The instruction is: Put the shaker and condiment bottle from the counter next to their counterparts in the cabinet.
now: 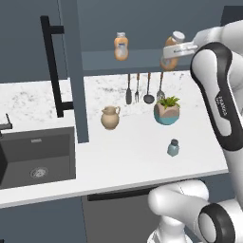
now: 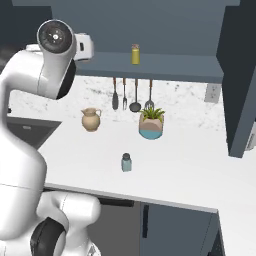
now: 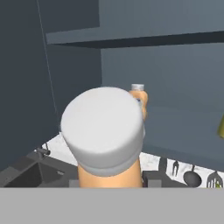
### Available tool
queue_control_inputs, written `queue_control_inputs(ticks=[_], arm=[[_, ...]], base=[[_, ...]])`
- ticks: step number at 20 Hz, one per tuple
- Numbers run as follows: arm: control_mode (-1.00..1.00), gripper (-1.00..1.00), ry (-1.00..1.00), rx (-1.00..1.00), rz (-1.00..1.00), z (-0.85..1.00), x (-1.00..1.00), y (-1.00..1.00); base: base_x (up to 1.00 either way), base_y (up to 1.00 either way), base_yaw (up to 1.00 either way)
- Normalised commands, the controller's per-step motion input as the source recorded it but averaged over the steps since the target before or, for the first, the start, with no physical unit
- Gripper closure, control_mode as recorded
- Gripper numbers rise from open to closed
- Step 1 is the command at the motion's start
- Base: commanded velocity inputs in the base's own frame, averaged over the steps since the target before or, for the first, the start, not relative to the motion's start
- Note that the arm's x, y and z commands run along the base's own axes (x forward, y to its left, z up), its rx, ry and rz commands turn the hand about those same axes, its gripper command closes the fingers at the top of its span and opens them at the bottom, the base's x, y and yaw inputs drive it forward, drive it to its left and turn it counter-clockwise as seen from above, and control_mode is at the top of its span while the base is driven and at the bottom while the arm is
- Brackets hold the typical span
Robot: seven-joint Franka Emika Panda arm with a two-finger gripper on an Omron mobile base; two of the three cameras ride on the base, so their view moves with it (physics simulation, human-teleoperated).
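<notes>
My gripper [image 1: 173,50] is shut on the condiment bottle [image 1: 171,57], an orange bottle held tilted in front of the left-middle part of the open shelf of the cabinet [image 1: 102,60]. In the hand view its whitish cap [image 3: 103,127] sits right before the lens. Its counterpart, another orange bottle [image 1: 121,46], stands on the shelf to the left and peeks out behind the cap in the hand view [image 3: 140,99]. The yellow shaker [image 2: 135,54] stands farther right on the shelf. On the counter [image 1: 128,156] the blue-grey shaker [image 1: 173,148] stands upright near the front edge.
A tan jug [image 1: 110,117] and a potted plant [image 1: 166,110] stand at the back of the counter under several hanging utensils [image 1: 137,89]. The dark sink [image 1: 35,159] lies left. The open cabinet door with its black bar handle [image 1: 51,66] juts out above it.
</notes>
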Motion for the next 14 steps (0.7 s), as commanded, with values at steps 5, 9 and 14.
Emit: queue_control_inputs(ticks=[5, 9, 14], arm=[[-1.00, 1.00, 0.00, -0.03, 0.00, 0.00, 0.24, 0.16], [-1.00, 1.00, 0.00, 0.00, 0.00, 0.00, 0.37, 0.00], [-1.00, 1.00, 0.00, -0.01, 0.00, -0.23, 0.11, 0.00]], base=[[0.00, 0.00, 0.00], [0.00, 0.00, 0.00], [0.00, 0.00, 0.00]])
